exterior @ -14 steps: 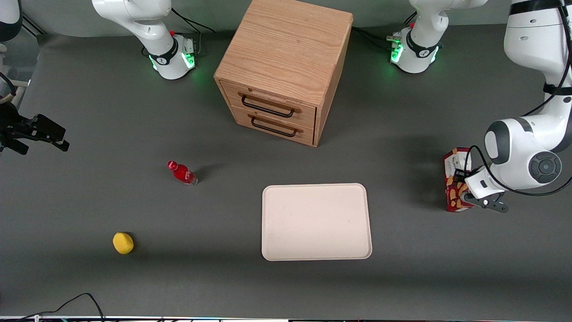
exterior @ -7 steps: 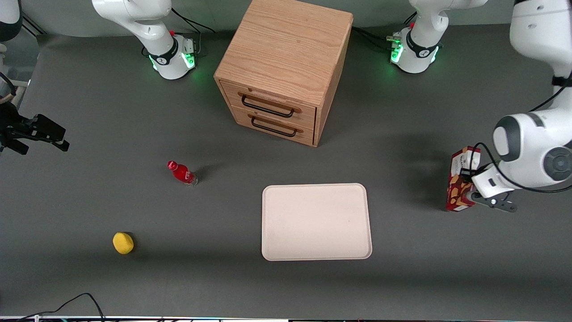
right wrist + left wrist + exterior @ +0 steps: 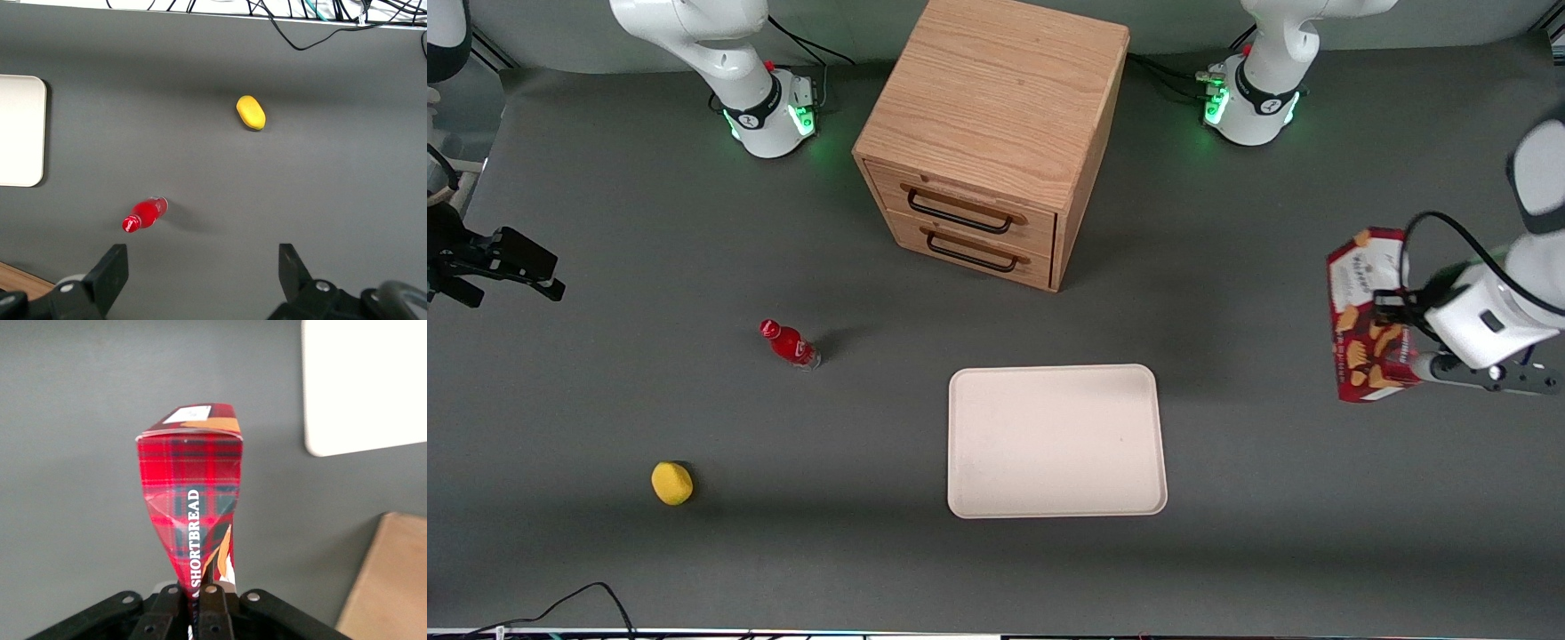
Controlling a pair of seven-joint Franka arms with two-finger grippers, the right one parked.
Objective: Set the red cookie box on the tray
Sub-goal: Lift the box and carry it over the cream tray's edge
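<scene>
Cookie box (image 3: 1366,313) placement has not begun: the tray (image 3: 1056,440) lies bare near the table's middle, and the box hangs above the table toward the working arm's end, well apart from the tray. By size, the scene holds a wooden drawer cabinet (image 3: 996,133), the tray, the box, a red bottle (image 3: 788,343) and a yellow object (image 3: 671,483); the last two lie toward the parked arm's end. The gripper (image 3: 1405,342) is clamped on the box near one end, so most of the carton projects past the fingers. Risk, as a judgement: the thin carton is visibly pinched where held, so it could crush further, pivot or slip in the grip during the carry, and a tilted release could leave it across the tray rim. The left wrist view shows the pinched panel (image 3: 193,520) and a tray corner (image 3: 333,420); only the front view shows the full gap to cross.
</scene>
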